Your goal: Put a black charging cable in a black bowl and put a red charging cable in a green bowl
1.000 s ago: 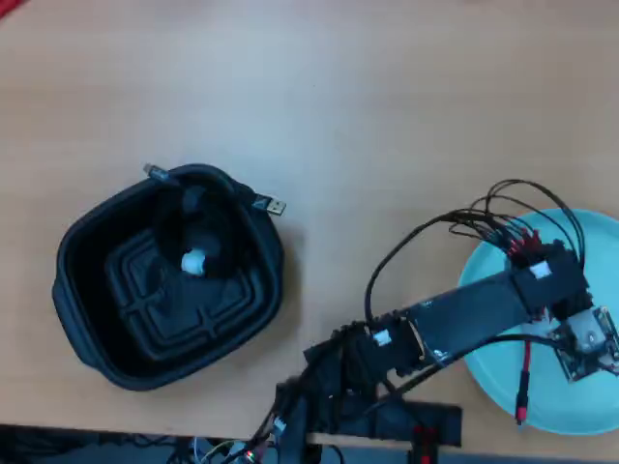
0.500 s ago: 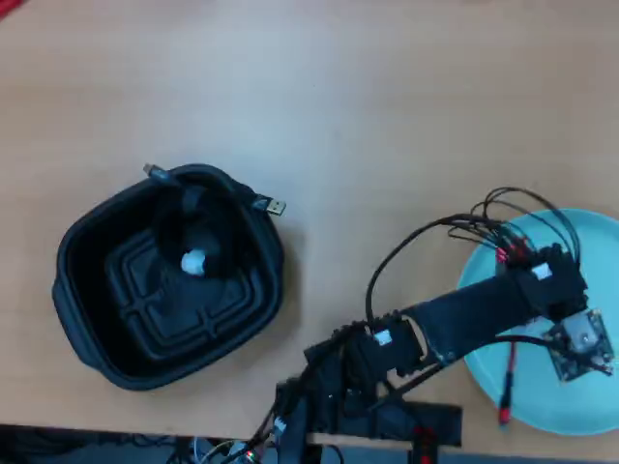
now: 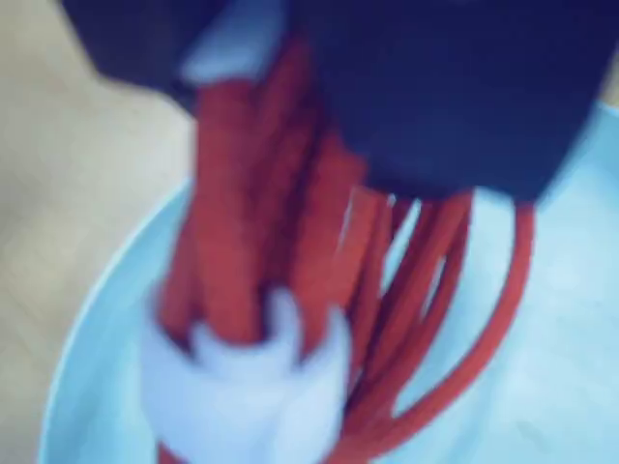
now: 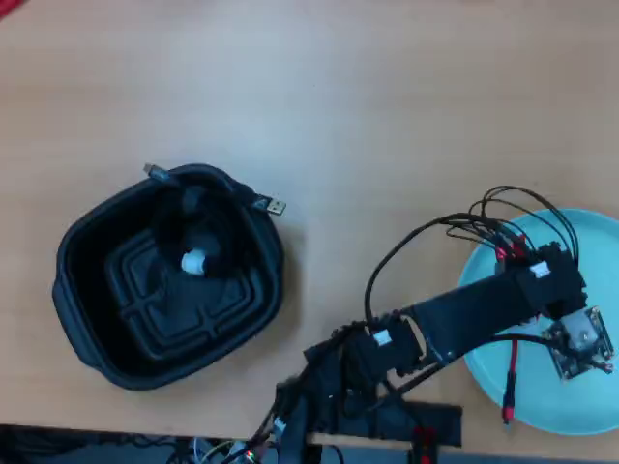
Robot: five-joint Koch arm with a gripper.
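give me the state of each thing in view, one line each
black charging cable: coiled, white tie on, lying in the black bowl, plug ends over the rim
black bowl: upright on the table, holding the black cable
red charging cable: bundled with a white tie, hanging under the gripper over the green bowl
green bowl: upright, arm above it
gripper: over the green bowl; fingers hidden, open or shut unclear

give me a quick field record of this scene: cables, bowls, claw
black charging cable: coiled inside the black bowl, plug ends resting over its rim
red charging cable: bundled with a white tie, hanging under the claw over the green bowl
claw state: cannot tell, wrist view blurred
table: light wood
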